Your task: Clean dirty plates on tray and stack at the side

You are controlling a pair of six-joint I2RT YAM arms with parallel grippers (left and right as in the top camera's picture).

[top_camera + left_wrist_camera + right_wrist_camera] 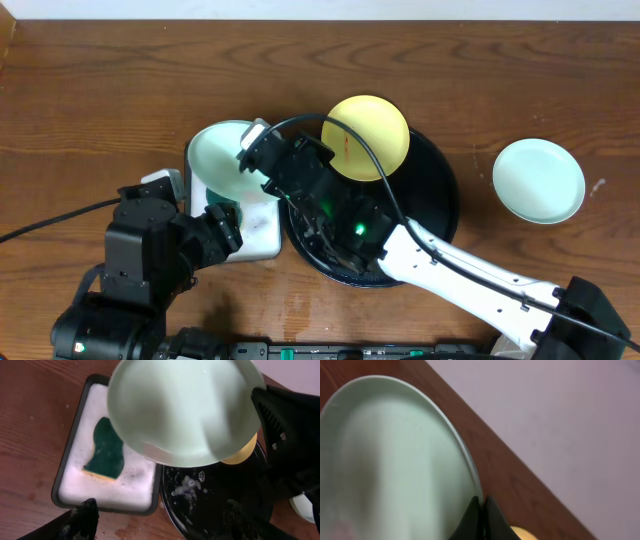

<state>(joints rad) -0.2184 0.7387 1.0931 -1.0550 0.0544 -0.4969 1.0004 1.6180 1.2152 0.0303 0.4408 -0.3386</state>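
Pale mint-green glossy round plate (pixel 185 410) pinched at rim by right end effector (pixel 482 509) | left end effector (pixel 162 517) spread, dark green sponge (pixel 106 450) just ahead in foamy white tray (pixel 56 496) | left nearer it

Mint plate (pixel 185 410) raised over foamy white tray (pixel 65 460); green sponge (pixel 106 452) in foam. Sudsy black tray (pixel 215 492) right.

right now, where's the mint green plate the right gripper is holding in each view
Overhead: held mint green plate left of centre, just left of the black tray.
Left wrist: fills the top centre.
Right wrist: fills the left half, rim pinched by the right gripper.
Shared landmark: the yellow plate, peeking past its lower right edge in left wrist, a likely yellow sliver at right wrist's bottom edge.
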